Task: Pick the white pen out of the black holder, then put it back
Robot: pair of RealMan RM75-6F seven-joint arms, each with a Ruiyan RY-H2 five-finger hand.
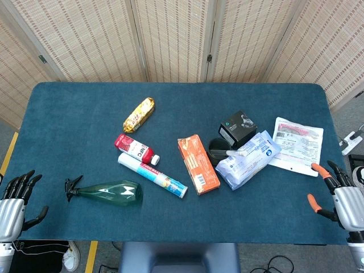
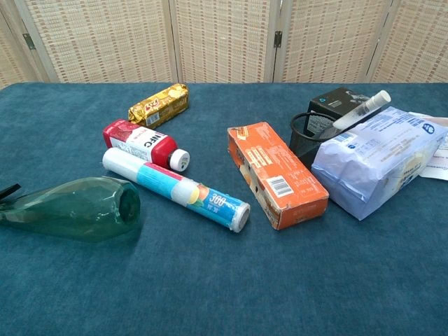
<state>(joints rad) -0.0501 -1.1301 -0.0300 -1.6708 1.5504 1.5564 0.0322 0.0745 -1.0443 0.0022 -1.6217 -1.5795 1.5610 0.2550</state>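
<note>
1. White pen leans tilted in the round black mesh holder, right of the table's middle; its capped end sticks up over the holder's rim toward the right edge.
2. Dark blue cloth-covered table carries everything.
3. Clear green plastic spray bottle lies on its side near the front left corner.
4. Pale blue-and-white plastic packet lies against the holder's right side, toward the front edge.
5. Flat white printed pouch lies near the right edge, just beside the packet.
6. Orange cardboard box lies flat just left of the holder.
7. White-and-blue tube lies left of the box, touching the red bottle with a white cap.
8. Gold foil-wrapped bar lies toward the back edge, near the red bottle.
9. Small black box sits behind the holder.
10. Left hand hangs off the front left corner, fingers apart, holding nothing.
11. Right hand, orange-tipped, hangs off the front right corner, fingers spread, empty.
</note>
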